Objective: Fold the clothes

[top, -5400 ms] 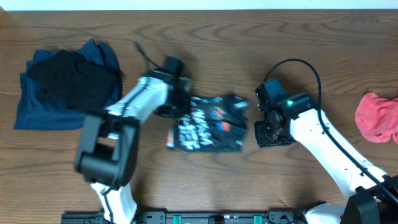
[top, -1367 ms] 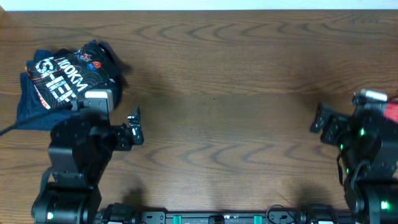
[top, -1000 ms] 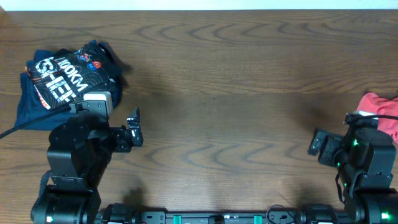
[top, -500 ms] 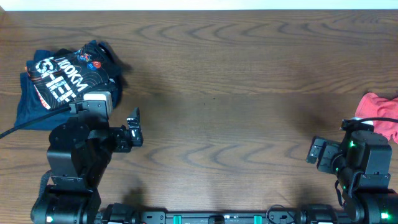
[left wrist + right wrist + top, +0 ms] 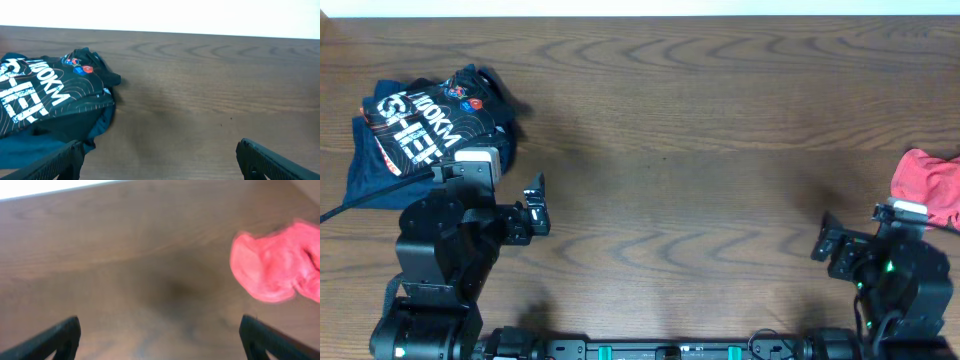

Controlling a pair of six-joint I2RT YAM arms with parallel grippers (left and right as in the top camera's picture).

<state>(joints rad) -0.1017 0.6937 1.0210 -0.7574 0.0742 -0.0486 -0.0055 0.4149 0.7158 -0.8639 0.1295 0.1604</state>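
Black, with thin orange lines and white "100KM" print facing up, the shirt [image 5: 420, 125] lies as a folded bundle near the far left corner of the wooden surface [image 5: 680, 150]. It sits on top of a dark blue garment [image 5: 365, 178], whose edges stick out beneath it on the left and the near side. My left fingers [image 5: 535, 205] hang about midway between the front and back edges, just to the near right of that pile. They are spread wide with only bare wood between them, touching neither piece. My right fingers [image 5: 828, 243] are by the front right corner, also parted and empty. Beyond them a crumpled red cloth [image 5: 930, 188] lies loose against the right edge, apart from my fingers.
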